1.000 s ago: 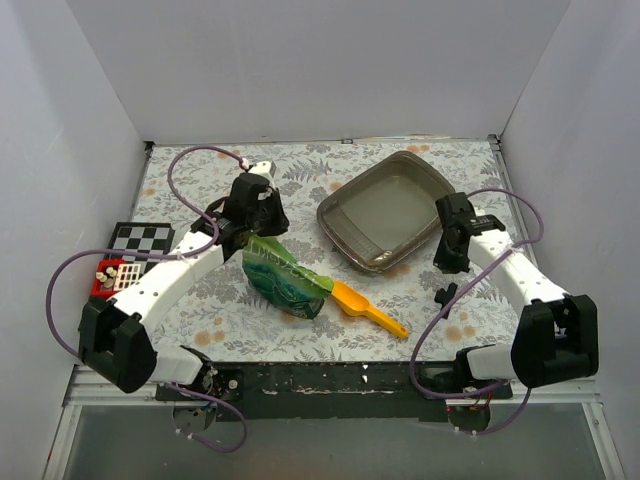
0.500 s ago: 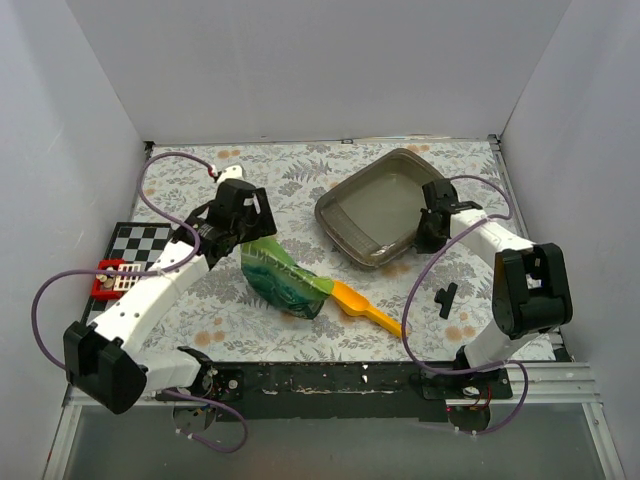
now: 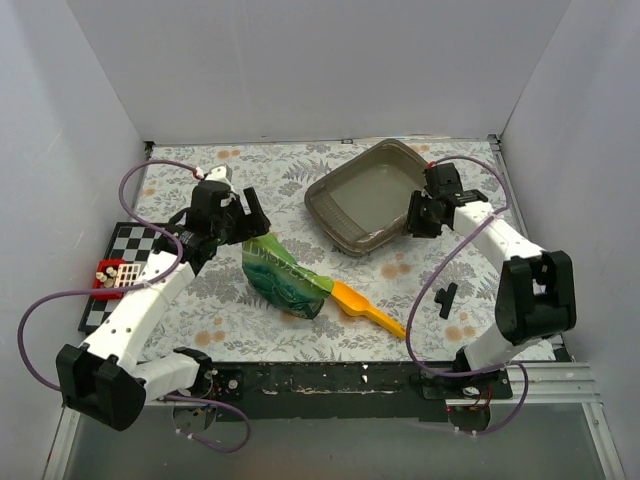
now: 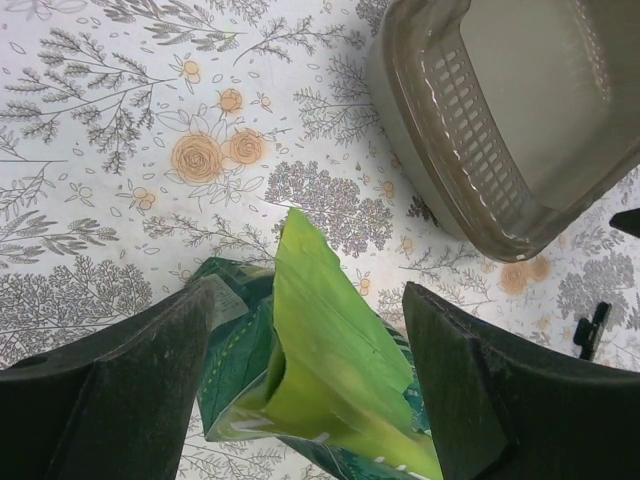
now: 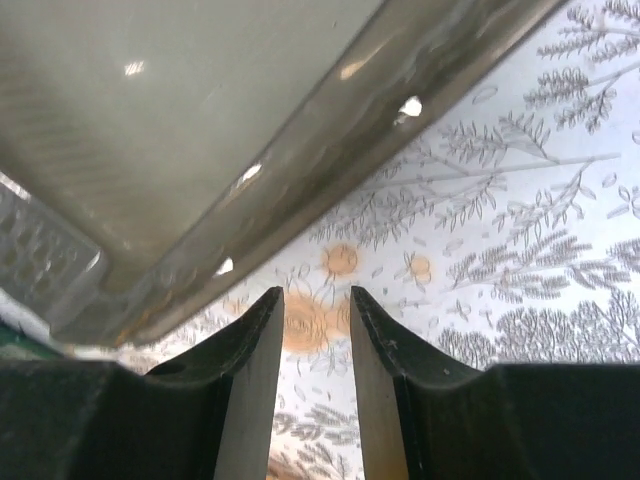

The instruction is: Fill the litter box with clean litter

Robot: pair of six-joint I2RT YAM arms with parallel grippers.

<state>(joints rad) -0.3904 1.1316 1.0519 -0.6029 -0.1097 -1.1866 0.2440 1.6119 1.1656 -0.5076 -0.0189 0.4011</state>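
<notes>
The litter box (image 3: 365, 195) is a grey-brown tray at the back right of the flowered mat, and its floor looks bare (image 4: 540, 90). The clean litter is out of view. A green glossy bag (image 3: 285, 275) lies in the middle, its torn mouth (image 4: 330, 350) standing up between the fingers of my left gripper (image 4: 310, 292), which is open and clear of it. My left gripper (image 3: 250, 214) hovers at the bag's far end. My right gripper (image 3: 418, 215) sits at the box's right wall, open with only mat between its jaws (image 5: 315, 295). The box rim (image 5: 300, 170) passes just above them.
A yellow-orange scoop (image 3: 368, 310) lies against the bag's near right end. A checkered board (image 3: 135, 245) with a red piece (image 3: 110, 275) sits at the left edge. A small black clip (image 3: 445, 297) lies on the mat near the right arm. White walls enclose the table.
Both grippers have gone from shut to open. The left gripper drew back off the bag's top toward the far left. The right arm swung in, and the litter box slid left and farther back.
</notes>
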